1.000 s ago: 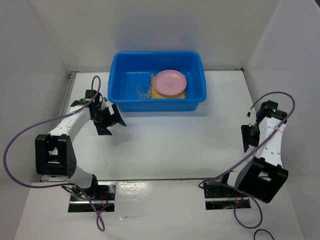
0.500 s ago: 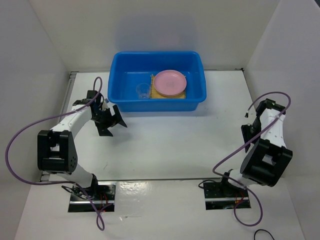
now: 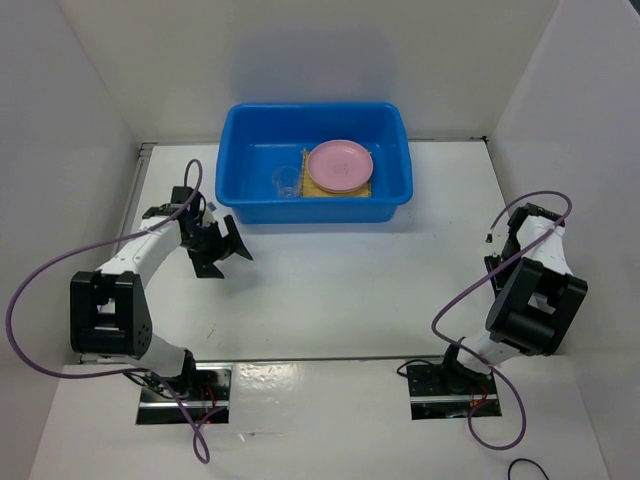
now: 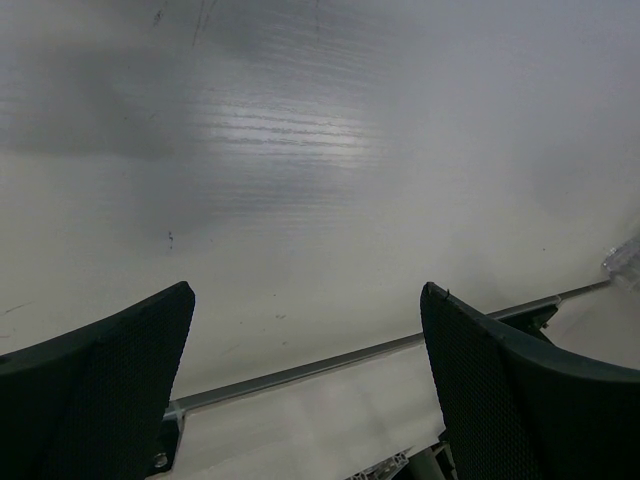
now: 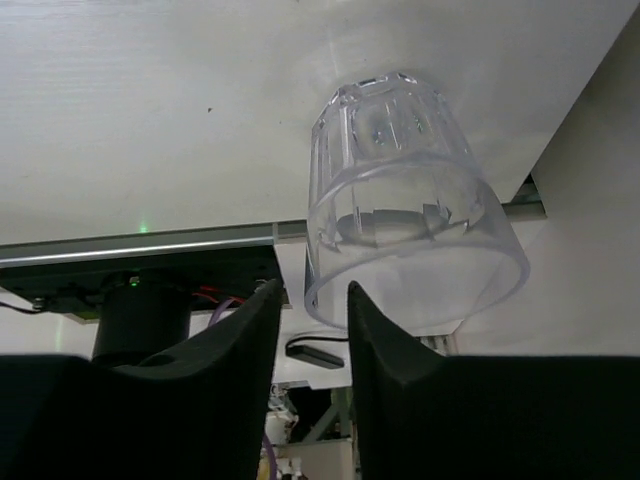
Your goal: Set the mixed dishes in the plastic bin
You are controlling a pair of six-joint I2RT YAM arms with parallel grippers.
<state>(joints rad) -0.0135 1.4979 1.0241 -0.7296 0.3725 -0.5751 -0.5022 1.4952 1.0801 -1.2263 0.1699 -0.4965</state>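
The blue plastic bin [image 3: 395, 205] stands at the back centre. In it lie the pink plate [image 3: 340, 163], on the tan straw mat [image 3: 311, 186], and a small clear cup [image 3: 285, 181]. The yellow-tan plate is hidden. My right gripper [image 5: 312, 290] is closing on the rim wall of another clear cup [image 5: 400, 190], which is upright on the table near the right wall. In the top view this gripper [image 3: 496, 266] is far right of the bin. My left gripper [image 3: 226, 250] is open and empty just left of the bin's front corner. It also shows in the left wrist view [image 4: 307, 292], over bare table.
White walls close in the table on the left, back and right. A metal strip [image 3: 300, 359] marks the table's near edge, by the arm bases. Purple cables loop from both arms.
The right arm has folded in on itself near the right wall. The left gripper has shifted slightly. The bin's contents have not moved.
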